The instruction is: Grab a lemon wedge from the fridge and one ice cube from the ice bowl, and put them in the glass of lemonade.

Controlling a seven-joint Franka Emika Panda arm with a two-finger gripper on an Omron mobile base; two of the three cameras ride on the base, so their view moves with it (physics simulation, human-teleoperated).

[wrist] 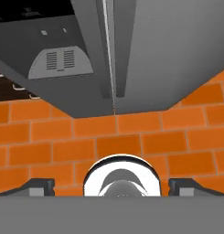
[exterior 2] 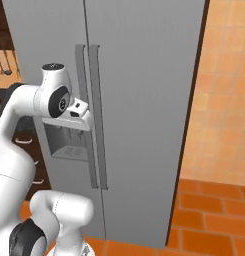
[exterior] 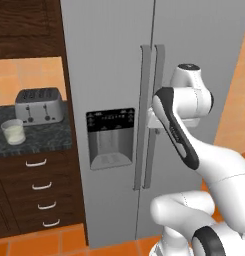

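Note:
The tall light-grey fridge (exterior: pixel 109 60) fills the middle, and both of its doors are closed, so the lemon wedge is hidden. Its two long handles (exterior: pixel 150 115) run side by side down the centre. My hand (exterior 2: pixel 78 111) hangs just in front of the handles (exterior 2: pixel 89 115), at the height of the dispenser panel, pointing down. My gripper (wrist: pixel 111 185) is open, its fingertips (wrist: pixel 40 185) spread wide with nothing between them. The glass of lemonade (exterior: pixel 14 131) stands on the dark counter to the left. The ice bowl and ice cube are out of view.
A silver toaster (exterior: pixel 39 105) sits behind the glass on the counter (exterior: pixel 44 137), above dark drawers (exterior: pixel 41 187). The black dispenser panel (exterior: pixel 110 137) is set in the left door. Orange tiles cover the floor (exterior 2: pixel 214 220) and the wall to the right.

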